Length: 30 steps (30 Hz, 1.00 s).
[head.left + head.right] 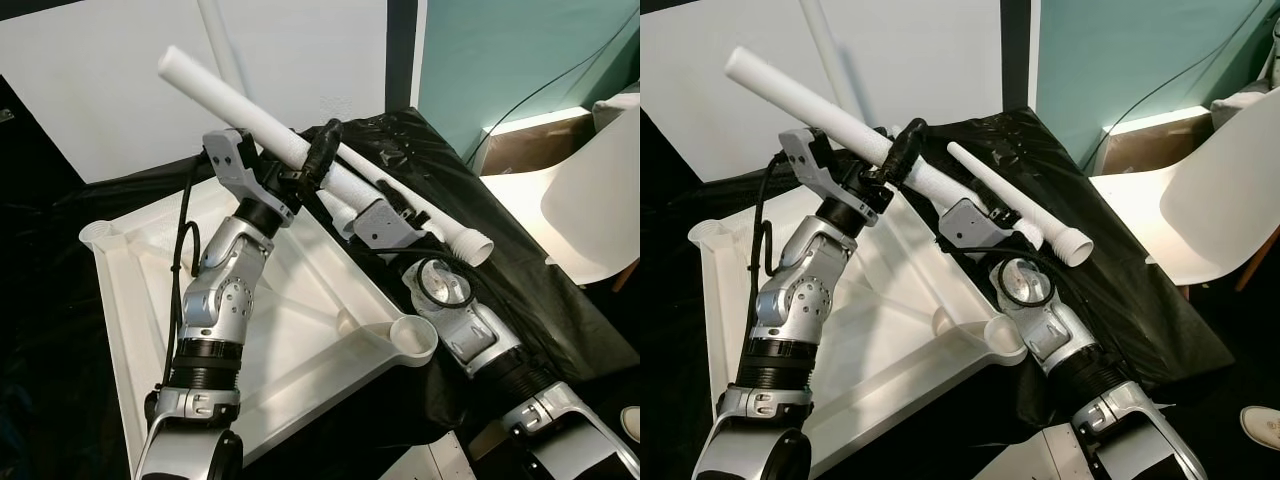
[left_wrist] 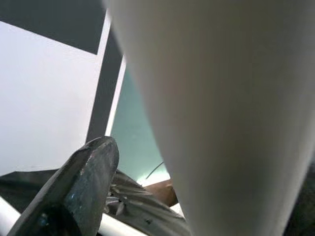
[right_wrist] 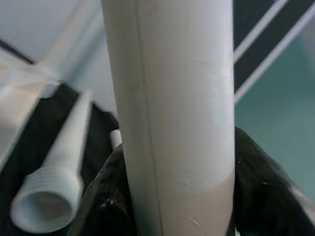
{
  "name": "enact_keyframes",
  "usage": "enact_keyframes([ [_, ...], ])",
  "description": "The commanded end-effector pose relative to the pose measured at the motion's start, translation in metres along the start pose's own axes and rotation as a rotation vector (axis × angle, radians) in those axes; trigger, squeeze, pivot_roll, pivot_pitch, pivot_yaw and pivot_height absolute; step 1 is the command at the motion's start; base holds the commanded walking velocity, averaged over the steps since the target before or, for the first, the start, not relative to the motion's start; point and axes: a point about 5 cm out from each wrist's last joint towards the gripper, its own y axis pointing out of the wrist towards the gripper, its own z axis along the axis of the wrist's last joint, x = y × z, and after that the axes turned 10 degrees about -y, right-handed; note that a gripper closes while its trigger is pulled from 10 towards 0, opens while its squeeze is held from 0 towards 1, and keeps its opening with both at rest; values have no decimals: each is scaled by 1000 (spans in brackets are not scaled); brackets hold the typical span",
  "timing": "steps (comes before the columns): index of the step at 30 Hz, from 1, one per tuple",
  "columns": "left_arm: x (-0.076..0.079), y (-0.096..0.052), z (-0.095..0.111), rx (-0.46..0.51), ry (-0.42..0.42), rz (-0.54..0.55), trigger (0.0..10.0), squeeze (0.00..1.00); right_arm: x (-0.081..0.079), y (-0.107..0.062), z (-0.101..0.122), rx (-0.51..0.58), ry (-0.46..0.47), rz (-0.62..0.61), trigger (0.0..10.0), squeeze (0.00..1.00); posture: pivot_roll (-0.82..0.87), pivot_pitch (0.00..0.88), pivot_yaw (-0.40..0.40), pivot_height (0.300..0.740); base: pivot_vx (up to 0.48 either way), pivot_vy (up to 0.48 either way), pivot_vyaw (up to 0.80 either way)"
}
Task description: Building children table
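A white table leg, long and tapered, is held off the surface at a slant, its narrow end high and far left, its thicker part running down to the right toward the robot's arms. The left gripper has its black fingers open round the leg near mid-length; in the left wrist view a clear gap shows between the leg and one dark finger. The right gripper clasps the same leg lower down; in the right wrist view its black fingers press against both sides of the leg.

A second white leg lies on the black sheet, just right of the held one, its threaded wide end pointing near and right. In the right wrist view that open threaded end is plainly hollow.

The white tabletop lies upside down on the black sheet, below and left of the held leg, ribs facing up. A round corner socket sits at its near right corner, close to the right arm; another socket sits at the far left corner.

To the right stands a white chair. A large white panel stands behind the scene, with a teal wall at far right.
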Motion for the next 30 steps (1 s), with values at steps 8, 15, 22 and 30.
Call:
enact_keyframes([
  [8,0,1,2,10,-10,-1,10000,0,0,-5,12,83,98,-159,0,0,-101,0,111,740,0,0,0],
  [15,4,-2,0,16,-28,-45,0,0,-9,-6,15,97,77,-147,0,0,-100,0,106,740,0,0,0],
  [22,6,-8,-2,18,-31,-57,0,0,-18,-9,21,140,131,-63,10000,0,-105,0,102,740,0,0,0],
  [30,6,-7,0,25,-20,-66,0,0,-24,-10,48,197,471,328,10000,1000,-115,0,94,740,0,0,0],
])
